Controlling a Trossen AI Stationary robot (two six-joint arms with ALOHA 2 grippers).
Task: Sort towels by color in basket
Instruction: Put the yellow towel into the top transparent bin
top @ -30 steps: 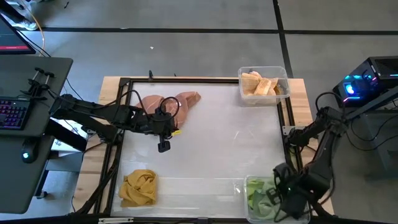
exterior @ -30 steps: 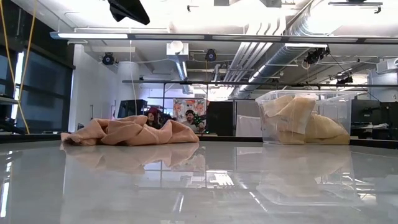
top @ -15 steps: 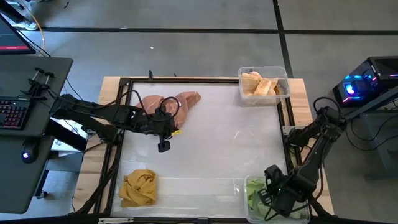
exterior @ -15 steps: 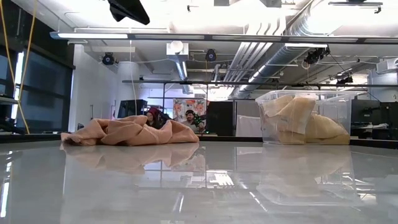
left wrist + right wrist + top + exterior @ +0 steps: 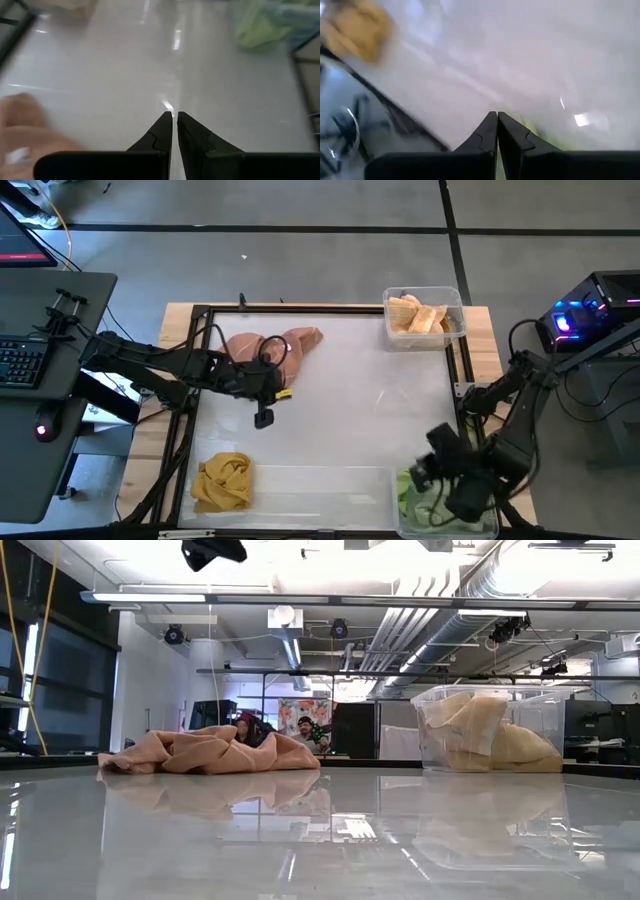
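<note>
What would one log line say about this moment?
left end effector: shut, empty, beside pink towels | right end effector: shut, empty, over green towel bin | yellow towel: loose on table

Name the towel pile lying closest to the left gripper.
The salmon pink pile, loose on the table just beyond the left gripper. The mustard yellow pile lies farther off, and the peach and green towels sit in bins across the table.

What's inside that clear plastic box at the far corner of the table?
The clear box holds folded peach-orange towels, piled against its walls. How many there are, and whether anything lies beneath them, stays hidden by the pile itself.
</note>
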